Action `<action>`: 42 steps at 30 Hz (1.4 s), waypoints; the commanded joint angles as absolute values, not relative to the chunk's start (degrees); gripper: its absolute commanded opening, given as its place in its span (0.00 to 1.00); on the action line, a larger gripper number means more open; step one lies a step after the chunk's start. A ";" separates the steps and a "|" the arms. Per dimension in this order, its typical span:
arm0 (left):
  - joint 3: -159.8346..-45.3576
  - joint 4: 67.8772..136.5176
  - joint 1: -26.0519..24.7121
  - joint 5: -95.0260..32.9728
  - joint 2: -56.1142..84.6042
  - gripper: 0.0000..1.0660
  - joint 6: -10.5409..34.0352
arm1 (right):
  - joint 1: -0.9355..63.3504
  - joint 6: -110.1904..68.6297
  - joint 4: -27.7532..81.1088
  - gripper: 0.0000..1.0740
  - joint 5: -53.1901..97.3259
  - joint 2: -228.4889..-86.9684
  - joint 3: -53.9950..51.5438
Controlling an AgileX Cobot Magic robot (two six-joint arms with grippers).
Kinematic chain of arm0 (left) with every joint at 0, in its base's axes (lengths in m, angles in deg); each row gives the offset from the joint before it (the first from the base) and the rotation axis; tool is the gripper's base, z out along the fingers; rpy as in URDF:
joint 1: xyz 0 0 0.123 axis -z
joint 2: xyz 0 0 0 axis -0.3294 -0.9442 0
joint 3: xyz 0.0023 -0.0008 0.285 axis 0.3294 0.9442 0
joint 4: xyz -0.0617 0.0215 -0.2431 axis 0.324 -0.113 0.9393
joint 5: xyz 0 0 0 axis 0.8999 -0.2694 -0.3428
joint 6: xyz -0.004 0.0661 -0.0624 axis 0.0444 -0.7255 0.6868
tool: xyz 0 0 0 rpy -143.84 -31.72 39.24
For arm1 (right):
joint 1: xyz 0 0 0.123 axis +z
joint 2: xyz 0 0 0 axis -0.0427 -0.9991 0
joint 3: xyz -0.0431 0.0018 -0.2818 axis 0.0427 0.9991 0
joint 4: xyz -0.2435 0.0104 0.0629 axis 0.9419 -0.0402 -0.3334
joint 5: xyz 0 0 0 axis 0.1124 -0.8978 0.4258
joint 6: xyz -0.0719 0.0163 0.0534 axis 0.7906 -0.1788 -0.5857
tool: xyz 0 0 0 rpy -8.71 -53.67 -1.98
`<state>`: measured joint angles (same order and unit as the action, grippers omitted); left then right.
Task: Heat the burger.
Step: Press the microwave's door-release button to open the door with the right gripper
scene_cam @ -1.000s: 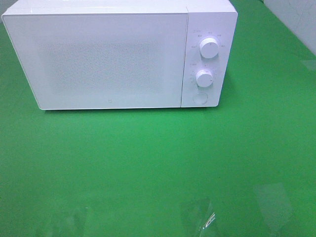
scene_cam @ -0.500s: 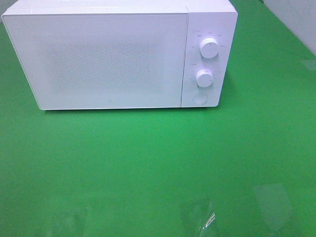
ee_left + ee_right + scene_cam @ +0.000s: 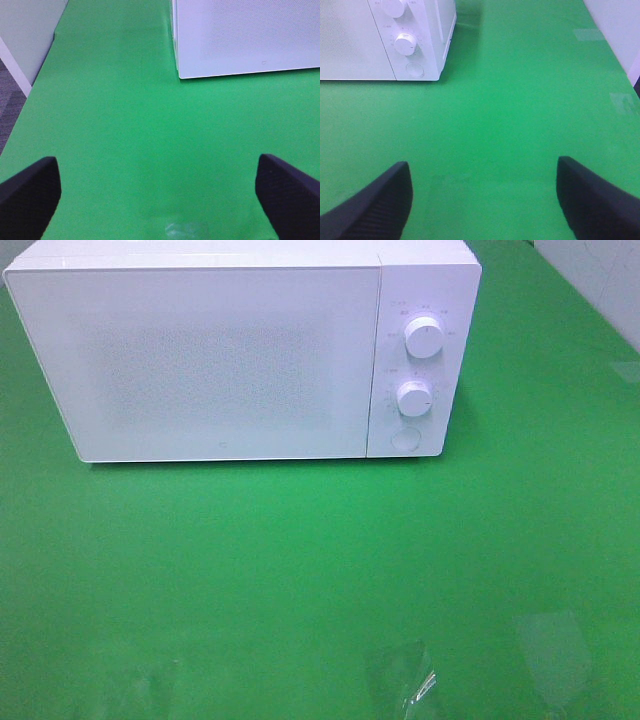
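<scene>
1. Green table cover (image 3: 300,580) carries a white microwave (image 3: 220,360) with its door shut.
2. Microwave panel: upper knob (image 3: 425,338), lower knob (image 3: 413,397), and a round button (image 3: 404,438) just beneath them.
3. My left gripper (image 3: 157,190): jaws spread wide, nothing between them, in front of the microwave's door-side corner.
4. My right gripper (image 3: 484,192): jaws spread wide and empty, in front of the microwave's knob side.
5. Burger: not visible in any view, so I cannot tell where it is.

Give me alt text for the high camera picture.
A white microwave, door shut, stands at the back of a green table, with two knobs and a round button on its right side. No burger is in view.
</scene>
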<state>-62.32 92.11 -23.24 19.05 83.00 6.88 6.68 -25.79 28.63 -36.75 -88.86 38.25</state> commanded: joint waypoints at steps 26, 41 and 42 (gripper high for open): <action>-62.09 92.17 -23.47 19.22 83.92 0.92 7.16 | 6.46 -26.31 28.00 0.71 -26.15 -97.68 35.67; -62.09 92.17 -23.47 19.22 83.92 0.92 7.16 | 6.46 -24.93 28.11 0.71 -0.71 -116.93 38.71; -62.09 92.17 -23.47 19.22 83.92 0.92 7.16 | 6.46 -24.93 28.05 0.71 1.36 -118.37 38.94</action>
<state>-62.32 92.11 -23.24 19.05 83.00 6.88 6.68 -25.34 28.22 -3.11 -116.70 38.54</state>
